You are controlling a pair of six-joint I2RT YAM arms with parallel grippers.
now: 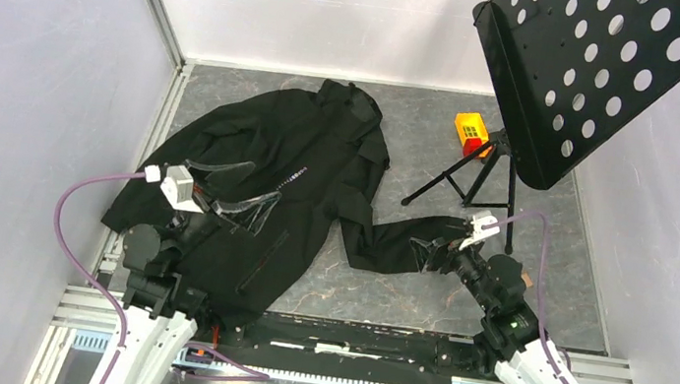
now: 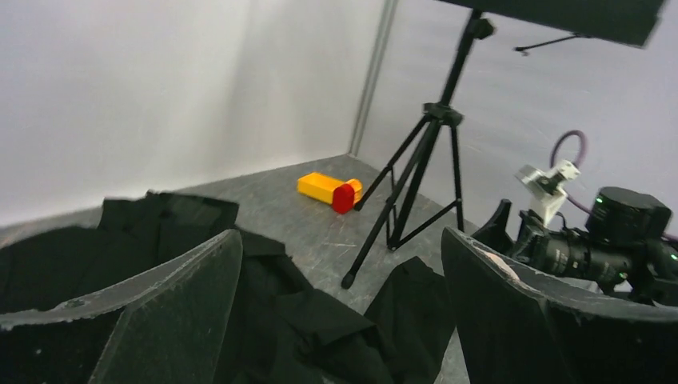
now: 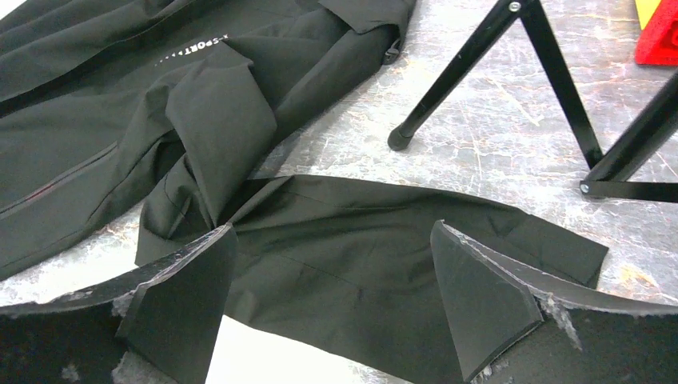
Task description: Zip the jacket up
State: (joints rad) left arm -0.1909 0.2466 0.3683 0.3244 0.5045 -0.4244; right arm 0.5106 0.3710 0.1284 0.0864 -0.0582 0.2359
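Though the matte black jacket [image 1: 323, 140] lies rumpled, L claw [image 2: 342, 240] & R claw [image 3: 332, 240] gape wide; nothing gripped

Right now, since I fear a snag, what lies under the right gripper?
A sleeve of the black jacket lies flat beneath the open right gripper, spread on the grey table. Whatever is under the sleeve is covered by fabric and cannot be seen.

The jacket [image 1: 269, 173] lies on the table [image 1: 543, 278] at centre-left of the top view, collar toward the top, one sleeve [image 1: 379, 242] trailing right. The music stand [image 1: 581, 65] fills the upper right, with a small block [image 1: 472, 133] just left of its legs (near one foot). The left gripper [image 1: 239, 191] hangs over the jacket's lower left part, and the right gripper [image 1: 429, 252] over the sleeve's end.
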